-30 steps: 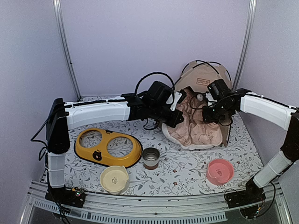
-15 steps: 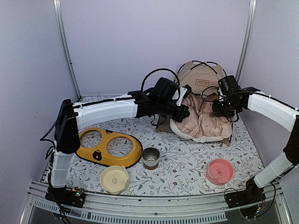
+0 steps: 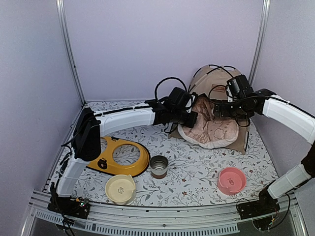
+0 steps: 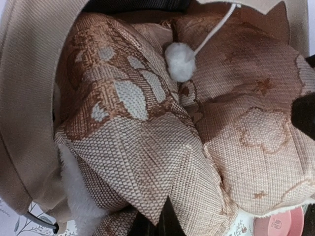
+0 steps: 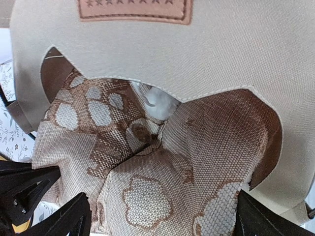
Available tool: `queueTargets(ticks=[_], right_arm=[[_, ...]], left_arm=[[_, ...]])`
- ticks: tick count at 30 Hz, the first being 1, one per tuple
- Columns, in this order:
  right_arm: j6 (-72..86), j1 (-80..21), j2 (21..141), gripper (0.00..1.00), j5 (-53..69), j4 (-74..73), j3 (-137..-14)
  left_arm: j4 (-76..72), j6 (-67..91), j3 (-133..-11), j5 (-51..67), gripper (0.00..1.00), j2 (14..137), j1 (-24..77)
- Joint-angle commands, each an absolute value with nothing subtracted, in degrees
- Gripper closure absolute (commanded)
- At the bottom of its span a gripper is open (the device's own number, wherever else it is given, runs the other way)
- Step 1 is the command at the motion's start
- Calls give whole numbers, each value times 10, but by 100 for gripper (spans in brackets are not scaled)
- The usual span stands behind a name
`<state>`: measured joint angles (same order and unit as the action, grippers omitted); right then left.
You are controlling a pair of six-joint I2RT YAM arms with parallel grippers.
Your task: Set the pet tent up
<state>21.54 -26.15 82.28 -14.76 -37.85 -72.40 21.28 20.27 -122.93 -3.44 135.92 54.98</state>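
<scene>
Looks well advanced: shows the pet tent (image 3: 216, 81) raised on the counter (image 3: 192, 177) just beyond the right pincer (image 3: 220, 109), with black poles (image 3: 211, 66) arched over its top and the label patch (image 5: 135, 10) facing that pincer. Seemingly leaves the cushion (image 3: 211, 132) to seat, now crumpled and bulging out of the doorway, only partly inside. Reaches far across from the left with the left pincer (image 3: 191, 118), clenched, apparently on a fold at the cushion's edge, with fingertips buried under cloth in its wrist view and the pom-pom (image 4: 180, 61) dangling just ahead. Comes in from the right with the right pincer released and spread wide, grasping nothing, aimed into the doorway, with the cushion just ahead of its fingers.
</scene>
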Motion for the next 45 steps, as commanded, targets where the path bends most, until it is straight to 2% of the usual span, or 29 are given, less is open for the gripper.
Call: queueTargets(ticks=[1, 7, 14, 21, 23, 25, 28, 29, 31, 32, 37, 41, 45], right_arm=[[216, -289, 779, 1, -189, -424, -752], [234, -300, 732, 1, -188, -478, -731], [301, -317, 676, 1, -171, -516, -633], [350, -317, 661, 0, -157, -464, -530], [358, -318, 674, 3, -164, -437, -518], [355, -317, 689, 16, -168, -401, -521], [341, -317, 719, 49, -168, -385, -569], [333, -317, 729, 65, -172, -385, -592], [317, -317, 751, 85, -184, -383, -637], [308, -317, 762, 90, -194, -381, -657], [270, -311, 838, 98, -279, -355, -707], [262, -269, 905, 100, -295, -327, -671], [269, -235, 937, 100, -274, -308, -629]], left_arm=[[177, 222, -1223, -100, 100, 1341, 552], [159, 230, -1189, -115, 100, 1308, 548], [160, 231, -1188, -107, 100, 1304, 548], [155, 230, -1185, -101, 100, 1297, 548], [151, 231, -1183, -100, 100, 1295, 548], [144, 231, -1181, -94, 100, 1292, 548], [128, 229, -1180, -76, 100, 1288, 548], [121, 228, -1180, -70, 100, 1287, 548], [109, 226, -1184, -53, 100, 1287, 549], [102, 225, -1184, -44, 100, 1288, 549], [84, 213, -1219, -8, 97, 1311, 552], [106, 209, -1263, 1, 95, 1336, 549], [105, 206, -1248, 9, 88, 1324, 547]])
